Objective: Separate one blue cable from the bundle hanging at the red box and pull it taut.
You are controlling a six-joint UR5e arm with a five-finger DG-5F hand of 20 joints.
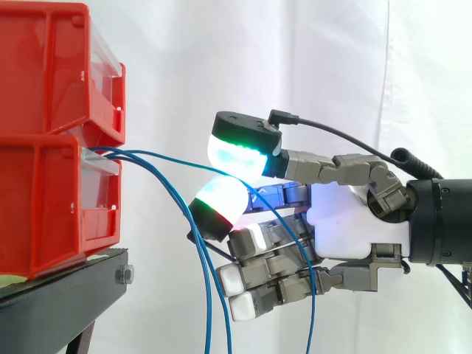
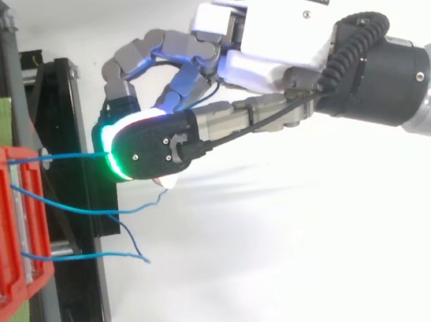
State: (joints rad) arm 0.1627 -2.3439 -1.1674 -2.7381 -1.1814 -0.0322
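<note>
Blue cable [image 2: 64,156]: a thin, floppy wire that leaves the front of the red box [image 1: 44,206] at the left of the frame and runs right, towards the middle, into the robot hand [image 1: 354,221]. From above, it lies almost straight between box and hand, so it looks close to taut. From the side, nearest the camera, its free end passes in front of the fingers and hangs down to the bottom edge, right of centre.

The robot hand reaches in from the right edge. Two of its glowing pads [image 1: 236,153], one above the other, are closed on the cable at the centre of the frame, and it appears pinched between them. The other fingers are curled below.

By its look, the cable weighs next to nothing, bends freely and has a smooth, probably slippery jacket. A firm pinch between pads, a little way out from the box as here, should suit it. A gentle, steady pull away from the box seems wise, since a slack grip could let the cable slide.

The other cables [image 2: 85,257] of the bundle hang loose from the same box, left of and below the hand, apart from its pads. Under the box is a black stand [image 1: 66,287]. Farthest back is a white curtain [image 1: 221,59].
</note>
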